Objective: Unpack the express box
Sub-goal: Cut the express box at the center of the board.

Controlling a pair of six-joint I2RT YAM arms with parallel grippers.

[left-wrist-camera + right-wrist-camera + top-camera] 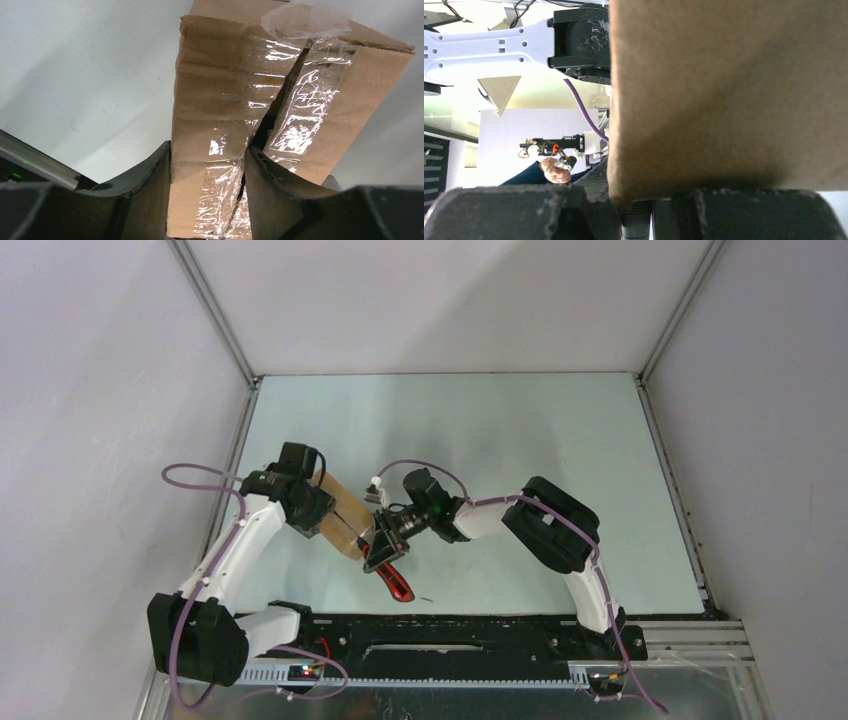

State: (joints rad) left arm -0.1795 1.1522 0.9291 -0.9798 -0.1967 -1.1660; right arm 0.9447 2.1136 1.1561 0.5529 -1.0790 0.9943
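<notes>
The express box (345, 510), a brown carton, is held off the pale table at centre left. My left gripper (322, 512) is shut on it. In the left wrist view the gripper (207, 200) has the left top flap of the box (220, 100) between its fingers (145, 195). The clear tape (300, 100) is split along the seam and a dark gap shows between the flaps. My right gripper (381, 545) is shut on a red-and-black utility knife (397, 585), right at the box's near end. In the right wrist view, blurred cardboard (724, 90) fills most of the frame above the ribbed knife body (636, 227).
White enclosure walls with metal posts (215, 310) bound the table on three sides. A black rail (450, 635) runs along the near edge between the arm bases. A small dark speck (427, 598) lies near the knife. A person's hand (555, 171) shows far behind.
</notes>
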